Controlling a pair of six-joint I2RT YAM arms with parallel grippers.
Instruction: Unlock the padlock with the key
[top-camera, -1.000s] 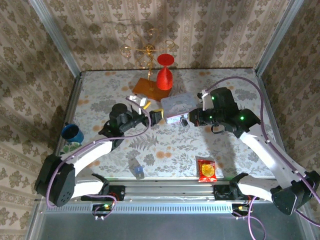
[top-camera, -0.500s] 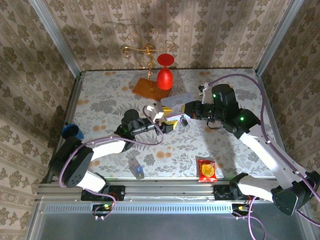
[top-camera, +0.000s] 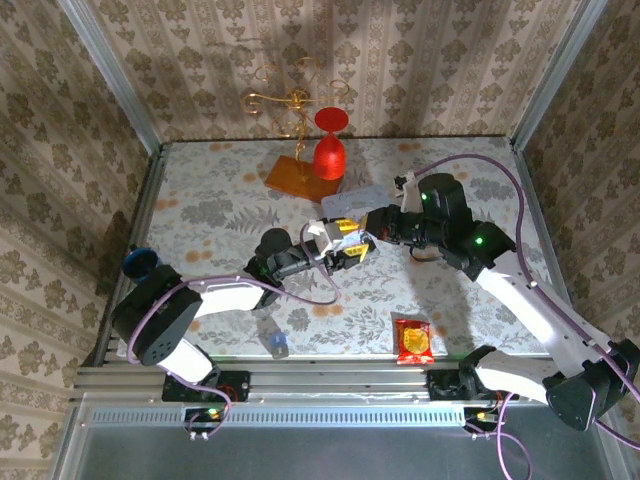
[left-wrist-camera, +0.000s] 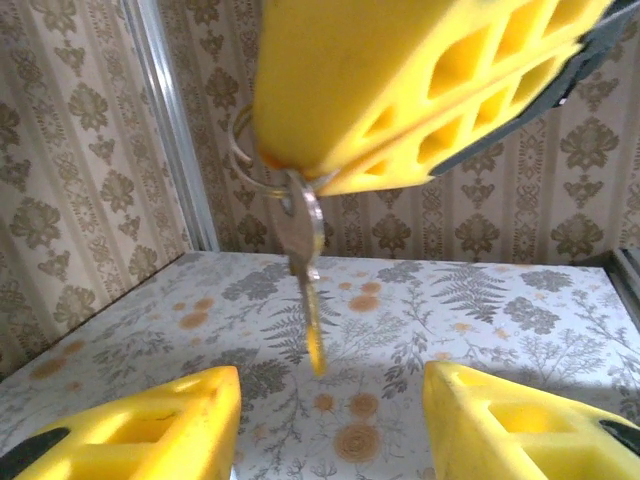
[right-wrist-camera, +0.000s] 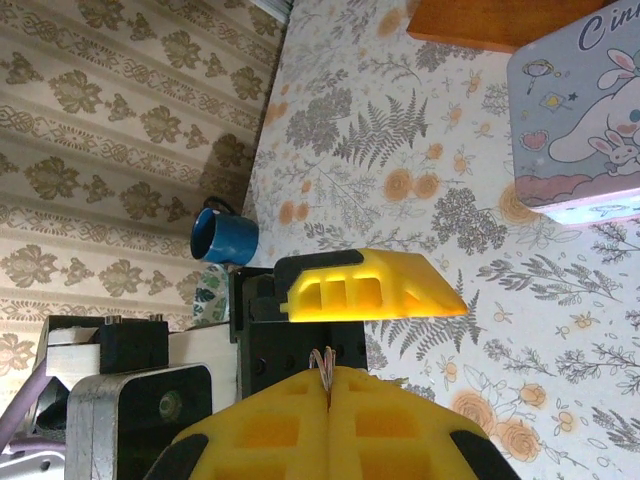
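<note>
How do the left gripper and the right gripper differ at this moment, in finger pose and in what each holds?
The right gripper's fingers are pressed together; the left gripper's fingers stand apart. The right gripper pinches the key ring, with the key hanging below; the left gripper holds nothing, and in the left wrist view its fingers flank the hanging key. Both have yellow fingers.

The key (left-wrist-camera: 308, 290) — slim, silvery — hangs blade-down from its wire ring, pinched in the right claw (right-wrist-camera: 328, 390).

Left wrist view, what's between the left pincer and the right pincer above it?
A key dangles there from the shut right pincer; the left wrist view shows it.
</note>
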